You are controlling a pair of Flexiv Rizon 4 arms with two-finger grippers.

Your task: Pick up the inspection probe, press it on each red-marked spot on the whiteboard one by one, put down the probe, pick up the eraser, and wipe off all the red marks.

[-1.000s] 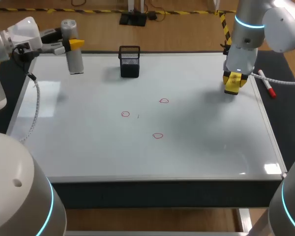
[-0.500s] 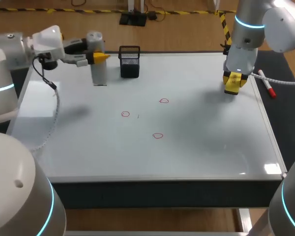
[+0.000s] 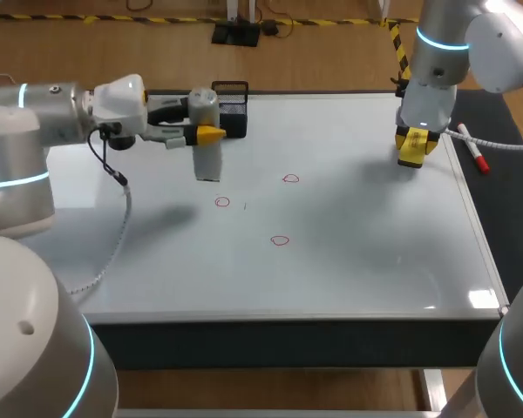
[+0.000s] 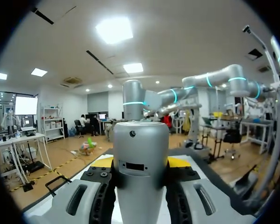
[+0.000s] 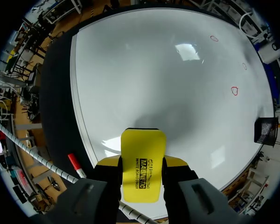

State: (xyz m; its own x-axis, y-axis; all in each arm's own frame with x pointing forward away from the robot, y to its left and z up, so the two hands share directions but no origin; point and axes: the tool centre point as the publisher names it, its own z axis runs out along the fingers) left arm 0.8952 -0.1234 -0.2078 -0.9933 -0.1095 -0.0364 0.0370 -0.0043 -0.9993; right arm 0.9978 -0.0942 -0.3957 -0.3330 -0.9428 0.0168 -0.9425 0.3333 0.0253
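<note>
While upright, probe (image 3: 208,161) between left jaws

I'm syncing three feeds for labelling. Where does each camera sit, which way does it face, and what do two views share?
Head view: above and behind the robot, looking down on the whiteboard; left arm and right arm show.
Left wrist view: on the left wrist, facing out across the room; left jaws clamp the probe.
Right wrist view: on the right wrist, looking down at the whiteboard; right jaws clamp the eraser.
Shared: head and right wrist views both show the red marks and eraser.
</note>
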